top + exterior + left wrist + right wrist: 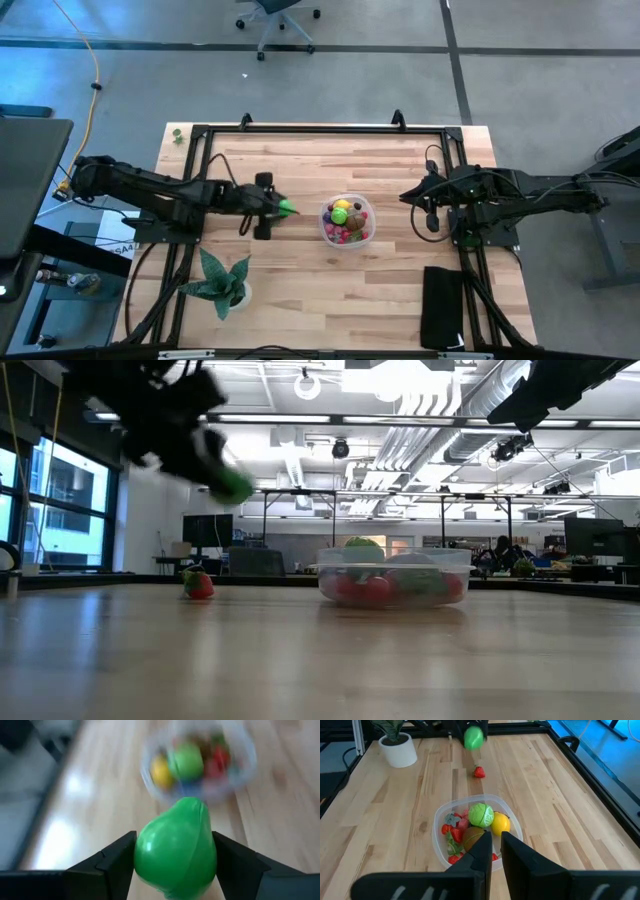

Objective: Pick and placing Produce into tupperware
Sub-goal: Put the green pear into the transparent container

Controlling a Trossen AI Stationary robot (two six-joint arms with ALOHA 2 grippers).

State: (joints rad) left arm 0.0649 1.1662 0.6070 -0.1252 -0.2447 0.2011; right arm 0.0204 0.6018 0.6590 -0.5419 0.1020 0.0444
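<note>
Held nearest the lens in the left wrist view, one green pear (176,847) is clamped between the left gripper's (175,855) two dark fingers; the tub (197,762) is seen blurred at upper centre, holding a yellow piece, a green ball and red pieces.

High view: the left gripper (272,208) is placed left of centre, its pear (286,208) pointing toward the clear tub (347,222) at mid-frame, near but apart. The right gripper (428,205) is parked right of the tub, and carries nothing. One potted plant (222,280) is noted at lower left, one black pad (443,305) at lower right.

Low view: the pear (232,484) is carried at upper left, well above the tabletop. One strawberry (199,584) is left on the wood, left of the tub (394,574).

Right wrist view: two fingers (480,851) are nearly together with a thin gap, empty, over the tub (439,817). Counted inside: one lettuce ball (480,814), one lemon (500,823), one brown piece, several red pieces, number unclear.

Judged step: carrying the pear to the tub. It is best released low and central, since the pile is heaped and a rounded piece could roll off.
</note>
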